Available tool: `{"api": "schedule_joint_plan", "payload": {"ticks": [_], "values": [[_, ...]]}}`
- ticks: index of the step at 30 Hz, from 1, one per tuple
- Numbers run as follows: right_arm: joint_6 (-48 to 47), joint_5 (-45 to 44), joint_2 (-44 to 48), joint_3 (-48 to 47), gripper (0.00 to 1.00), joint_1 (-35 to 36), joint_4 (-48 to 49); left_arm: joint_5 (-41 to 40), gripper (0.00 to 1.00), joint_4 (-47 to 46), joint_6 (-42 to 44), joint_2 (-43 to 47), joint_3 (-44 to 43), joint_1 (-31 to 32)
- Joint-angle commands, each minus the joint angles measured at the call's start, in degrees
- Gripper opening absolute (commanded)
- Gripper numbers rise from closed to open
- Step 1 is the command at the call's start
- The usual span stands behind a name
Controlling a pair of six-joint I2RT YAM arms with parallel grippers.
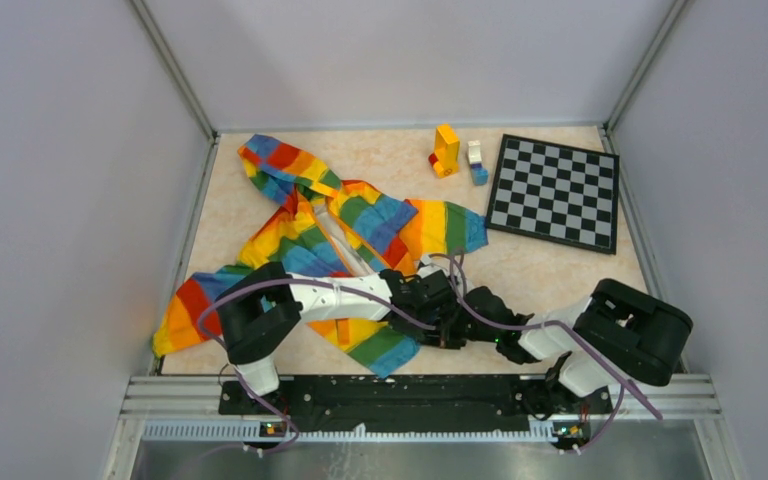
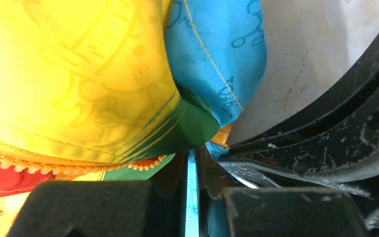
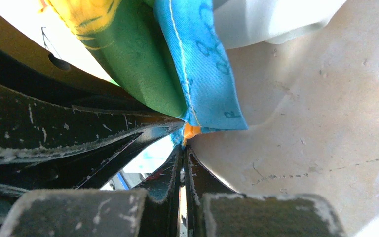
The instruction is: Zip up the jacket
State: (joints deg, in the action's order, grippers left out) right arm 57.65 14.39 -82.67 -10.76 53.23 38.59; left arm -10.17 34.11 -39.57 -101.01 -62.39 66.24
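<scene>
Checkerboard (image 1: pixel 554 192), yellow blocks (image 1: pixel 446 150), white-blue blocks (image 1: pixel 476 162)

Top camera looks down; wrist cameras closely share the jacket (image 2: pixel 79 74) hem.

A: What is the jacket (image 1: pixel 290 240) made of?
B: Thin woven cloth, smooth, with a slight sheen. Its zipper teeth (image 2: pixel 145 165) look like orange plastic.
A: And the right gripper (image 3: pixel 183 150)?
B: Black, matt, seemingly hard plastic, scratched pale.
A: The tabletop (image 3: pixel 316 148)?
B: Smooth, stone-patterned, faintly scuffed, low gloss.
</scene>
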Motion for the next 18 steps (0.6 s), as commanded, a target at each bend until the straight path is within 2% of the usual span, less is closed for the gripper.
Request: {"api": "schedule_joint_plan", "payload": {"ticks": [1,7,14,18], "values": [[-1.0,-1.3,-1.0,0.3,0.00,0.6,-2.1,-4.6,0.09,-1.7,0.5,-2.7,-0.5,-0.1],[0.3,-4.0,0.4,0.1,0.00,0.6,-4.3,-6.1,0.00,-2.6,1.1,-0.7,-0.3,-0.1],[1.3,-4.6,0.9,1.4,0.00,0.6,-4.1,-4.6,0.00,-3.7,1.1,0.8,1.5,-0.9],[0.9,-4.1,0.4,1.4,0.00,0.6,-3.3,-0.7,0.00,-7.9,1.4,3.2,3.8,-1.2]]}}
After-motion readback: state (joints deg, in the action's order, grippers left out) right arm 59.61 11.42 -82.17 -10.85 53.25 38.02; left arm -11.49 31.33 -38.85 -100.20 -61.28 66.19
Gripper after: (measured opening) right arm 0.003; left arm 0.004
